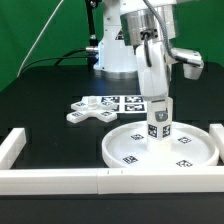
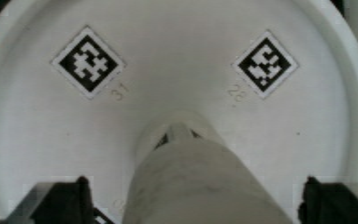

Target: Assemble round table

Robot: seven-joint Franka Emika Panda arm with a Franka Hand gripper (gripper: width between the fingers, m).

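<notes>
Between the spread jaws of the gripper (image 1: 158, 107) stands the leg (image 2: 194, 170), upright near the middle of the round top (image 2: 176, 105). The dark pads (image 2: 60, 202) sit one on each side of it with a clear gap between pad and leg, so nothing is pinched. Well away from the jaws, the cross base (image 1: 90, 110) lies partly on top of the marker board (image 1: 126, 101).

The main risk, as I judge it, is the leg being disturbed as the jaws leave it. If the arm lifts at a slant, one pad could catch the leg's side and tip it or drag it out of its seat. If the leg is only loosely seated, it may lean once the cross base is pressed onto it.

The joint where leg meets top is hidden behind the leg itself, so I cannot tell how firmly it sits. The pads are cut off at the wrist picture's edge. In the exterior view the white fingers blur into the white leg.
</notes>
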